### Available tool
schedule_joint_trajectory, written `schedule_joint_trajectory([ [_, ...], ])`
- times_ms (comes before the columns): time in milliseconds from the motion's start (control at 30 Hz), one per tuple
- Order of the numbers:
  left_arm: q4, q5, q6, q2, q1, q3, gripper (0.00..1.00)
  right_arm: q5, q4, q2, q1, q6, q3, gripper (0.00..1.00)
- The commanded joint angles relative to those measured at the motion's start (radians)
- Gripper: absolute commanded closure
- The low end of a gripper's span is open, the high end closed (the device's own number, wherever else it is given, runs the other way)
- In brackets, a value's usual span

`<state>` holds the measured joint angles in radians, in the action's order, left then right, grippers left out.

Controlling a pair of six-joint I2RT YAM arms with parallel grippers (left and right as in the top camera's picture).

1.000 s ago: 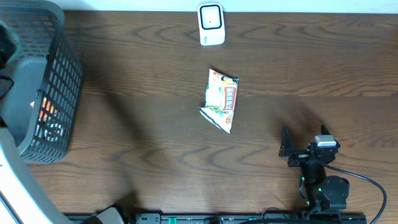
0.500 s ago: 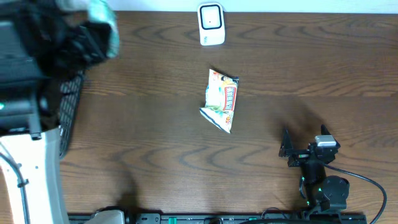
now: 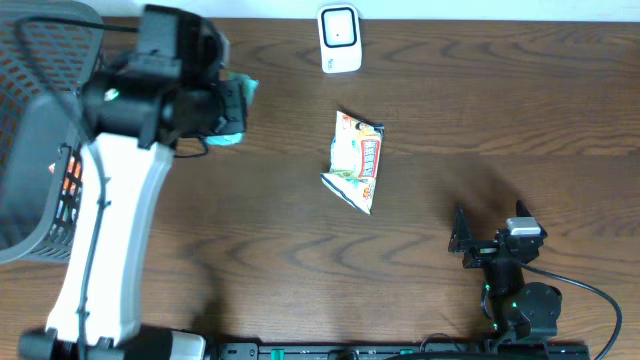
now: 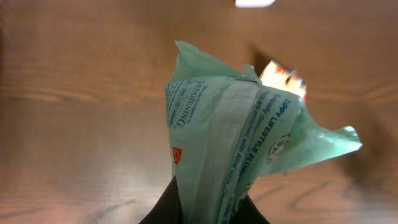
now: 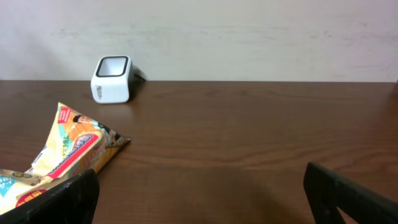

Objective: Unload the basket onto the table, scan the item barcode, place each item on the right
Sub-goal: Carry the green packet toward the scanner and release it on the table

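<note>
The pale green packet (image 4: pixel 230 155) is hanging over the table (image 3: pixel 520 100), pinched in the clenched left gripper (image 4: pixel 205 210), its crumpled end sticking out past the fingertips. To the right of that gripper the yellow snack packet (image 3: pixel 358 160) is lying flat and, farther on, the white scanner (image 3: pixel 339 38) is standing at the far edge; the grey basket (image 3: pixel 40 70) is sitting to the gripper's left. The right gripper (image 5: pixel 199 202) is resting well apart with jaws spread wide, grasping nothing.

The wipes pack (image 4: pixel 224 143) sits in the left end effector (image 3: pixel 222 108), with the basket (image 3: pixel 30 150) to its left. On the bench (image 3: pixel 500 100), the snack packet (image 3: pixel 357 160) lies ahead-left of the right end effector (image 3: pixel 489 225), with the scanner (image 3: pixel 340 38) beyond.
</note>
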<state>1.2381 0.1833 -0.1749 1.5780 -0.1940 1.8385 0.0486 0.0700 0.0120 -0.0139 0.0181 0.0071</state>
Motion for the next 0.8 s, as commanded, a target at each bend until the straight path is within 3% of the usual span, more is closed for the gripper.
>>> schedule_joint_trajectory([
  [0, 0.029, -0.019, 0.025, 0.079, -0.046, 0.006, 0.93, -0.005, 0.005, -0.006, 0.008, 0.011, -0.001, 0.01],
  [333, 0.037, -0.019, 0.025, 0.267, -0.157, 0.006, 0.92, -0.005, 0.005, -0.006, 0.008, 0.011, -0.001, 0.01],
  [767, 0.043, -0.012, 0.012, 0.405, -0.172, 0.004, 0.92, -0.005, 0.005, -0.006, 0.008, 0.011, -0.001, 0.01],
])
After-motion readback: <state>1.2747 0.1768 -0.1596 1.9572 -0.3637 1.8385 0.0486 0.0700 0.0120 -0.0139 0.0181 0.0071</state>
